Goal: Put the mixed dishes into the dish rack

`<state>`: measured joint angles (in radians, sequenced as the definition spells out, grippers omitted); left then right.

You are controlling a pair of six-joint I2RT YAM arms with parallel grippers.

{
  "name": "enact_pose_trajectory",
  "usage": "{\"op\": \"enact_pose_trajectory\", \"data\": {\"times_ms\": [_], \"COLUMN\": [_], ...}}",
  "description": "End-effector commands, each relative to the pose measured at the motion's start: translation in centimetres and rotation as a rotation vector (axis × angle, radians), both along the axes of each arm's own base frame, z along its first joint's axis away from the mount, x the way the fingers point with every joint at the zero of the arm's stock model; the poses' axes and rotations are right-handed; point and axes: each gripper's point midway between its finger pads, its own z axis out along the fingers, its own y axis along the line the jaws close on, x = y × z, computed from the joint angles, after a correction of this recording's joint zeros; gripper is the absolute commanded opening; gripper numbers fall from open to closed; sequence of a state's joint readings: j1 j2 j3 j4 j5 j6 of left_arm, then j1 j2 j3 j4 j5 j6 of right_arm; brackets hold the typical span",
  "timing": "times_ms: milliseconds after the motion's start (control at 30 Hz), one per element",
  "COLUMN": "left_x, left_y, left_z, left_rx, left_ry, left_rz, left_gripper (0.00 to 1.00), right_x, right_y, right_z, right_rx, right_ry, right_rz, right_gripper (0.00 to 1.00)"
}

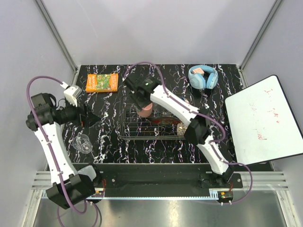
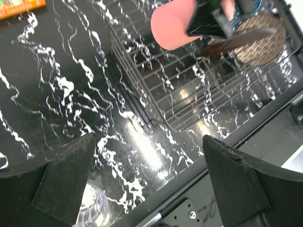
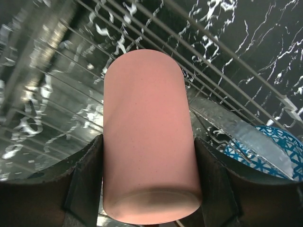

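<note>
My right gripper is shut on the salmon-pink cup and holds it over the left part of the dish rack. In the right wrist view both fingers press the cup above the rack wires. The blue patterned bowl and a clear glass bowl lie beside it. The beige patterned bowl and the red plate sit in the rack. My left gripper is open and empty, left of the rack. The clear stemmed glass lies on the table below it.
The orange-green book lies at the back left. The light blue headphones lie at the back right. A whiteboard overhangs the table's right edge. The left wrist view shows the rack's near corner and the table's front edge.
</note>
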<state>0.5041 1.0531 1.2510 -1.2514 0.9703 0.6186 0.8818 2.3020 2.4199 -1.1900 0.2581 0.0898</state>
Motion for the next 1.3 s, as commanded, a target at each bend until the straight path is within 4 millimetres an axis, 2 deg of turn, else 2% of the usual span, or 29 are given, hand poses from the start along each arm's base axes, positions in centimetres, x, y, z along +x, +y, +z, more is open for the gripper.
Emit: {"op": "enact_pose_trajectory", "data": {"times_ms": [0, 133, 267, 333, 367, 567, 767, 900, 1100, 1267], "left_x": [-0.7, -0.8, -0.8, -1.0, -1.0, -1.2, -0.9, -1.0, -1.0, -1.0], "left_y": [0.6, 0.3, 0.4, 0.4, 0.5, 0.5, 0.3, 0.3, 0.3, 0.2], "left_z": [-1.2, -2.4, -3.0, -3.2, -3.2, -3.2, -3.0, -2.9, -3.5, -3.7], "left_rx": [0.059, 0.001, 0.003, 0.012, 0.014, 0.035, 0.018, 0.01, 0.012, -0.006], "left_ry": [0.016, 0.066, 0.076, 0.074, 0.076, 0.054, 0.05, 0.057, 0.066, 0.077], "left_rz": [0.008, 0.007, 0.003, 0.003, 0.006, -0.002, -0.011, -0.013, -0.017, -0.019], "left_gripper": [0.99, 0.99, 0.99, 0.99, 0.99, 0.99, 0.99, 0.99, 0.99, 0.99], "right_x": [0.5, 0.6, 1.0, 1.3, 1.4, 2.1, 2.6, 2.1, -0.3, -1.6], "right_y": [-0.3, 1.0, 1.9, 2.4, 2.7, 3.7, 4.3, 4.9, 5.3, 4.4], "right_z": [3.8, 2.9, 0.8, 0.5, -0.4, -2.3, -3.1, -3.8, -2.4, -0.2], "right_rx": [-0.067, -0.068, -0.097, -0.09, -0.095, -0.105, -0.11, -0.085, -0.049, -0.061], "right_ry": [-0.14, -0.15, -0.139, -0.141, -0.131, -0.132, -0.14, -0.104, -0.061, -0.074], "right_rz": [0.025, 0.052, 0.083, 0.097, 0.106, 0.133, 0.151, 0.171, 0.198, 0.21], "right_gripper": [0.0, 0.0, 0.0, 0.0, 0.0, 0.0, 0.0, 0.0, 0.0, 0.0]}}
